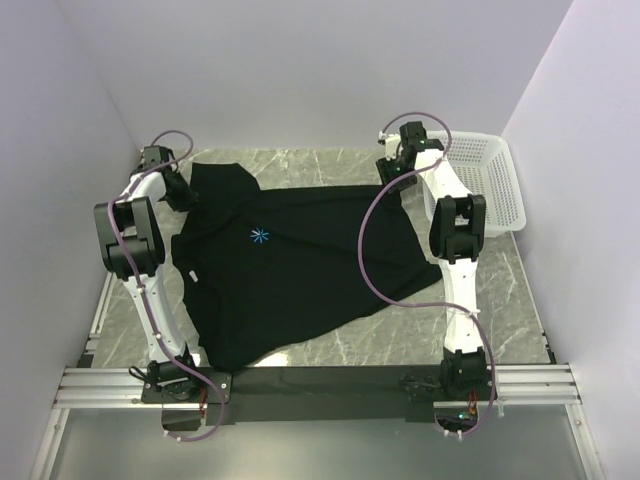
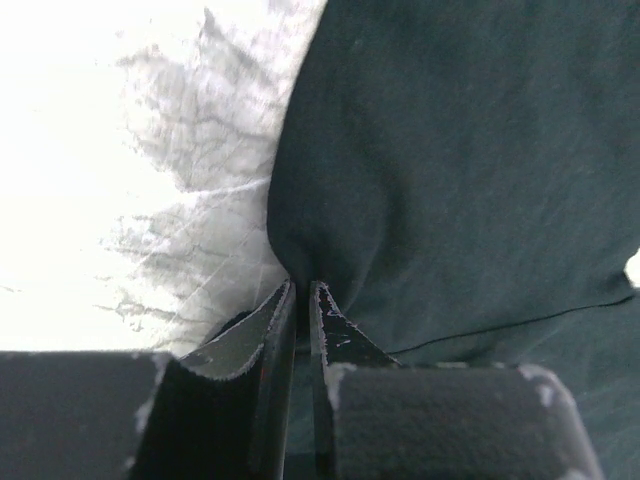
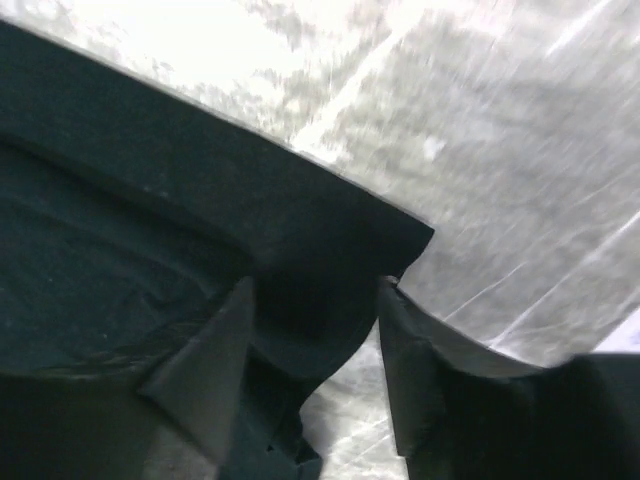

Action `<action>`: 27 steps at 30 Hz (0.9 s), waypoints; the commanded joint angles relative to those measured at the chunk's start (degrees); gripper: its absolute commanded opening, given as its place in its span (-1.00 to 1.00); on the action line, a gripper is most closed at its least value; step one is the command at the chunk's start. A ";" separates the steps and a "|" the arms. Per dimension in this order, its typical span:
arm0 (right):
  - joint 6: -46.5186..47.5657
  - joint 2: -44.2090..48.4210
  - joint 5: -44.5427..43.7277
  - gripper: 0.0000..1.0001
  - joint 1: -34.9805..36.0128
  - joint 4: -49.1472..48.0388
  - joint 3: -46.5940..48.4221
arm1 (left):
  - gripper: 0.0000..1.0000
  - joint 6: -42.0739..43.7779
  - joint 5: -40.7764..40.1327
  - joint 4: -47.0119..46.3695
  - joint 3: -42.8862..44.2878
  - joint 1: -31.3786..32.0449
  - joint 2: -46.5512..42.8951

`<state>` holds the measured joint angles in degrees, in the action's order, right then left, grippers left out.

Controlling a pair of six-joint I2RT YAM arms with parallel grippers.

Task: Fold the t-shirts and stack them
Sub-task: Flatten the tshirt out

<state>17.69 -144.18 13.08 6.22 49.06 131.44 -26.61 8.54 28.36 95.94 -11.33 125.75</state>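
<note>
A black t-shirt with a small light-blue starburst logo lies spread on the marble table. My left gripper sits at the shirt's far left edge. In the left wrist view it is shut, pinching a fold of the black cloth. My right gripper is at the shirt's far right corner. In the right wrist view it is open, its jaws on either side of the shirt's hemmed corner, which lies between them.
A white perforated basket stands at the back right, just right of the right arm. White walls close in the table on the left, back and right. A metal rail runs along the near edge.
</note>
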 commanded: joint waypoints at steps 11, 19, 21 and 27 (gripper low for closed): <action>5.61 -3.13 -2.08 0.38 0.11 -2.82 10.95 | -0.68 1.56 0.52 1.44 5.49 -0.27 1.16; 3.93 -4.97 -7.81 0.33 1.43 -1.77 11.39 | -0.68 1.39 1.22 1.00 4.96 -0.18 0.98; 3.14 -5.23 -8.07 0.29 1.43 -1.60 10.86 | -0.68 1.30 1.48 0.82 4.61 -0.18 0.90; 2.08 -7.95 -7.81 0.22 1.96 0.86 12.97 | -0.68 1.30 1.75 0.65 3.82 -0.09 0.55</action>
<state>21.06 -150.12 6.20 7.66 48.73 141.49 -26.17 9.23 29.80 99.96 -11.33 126.72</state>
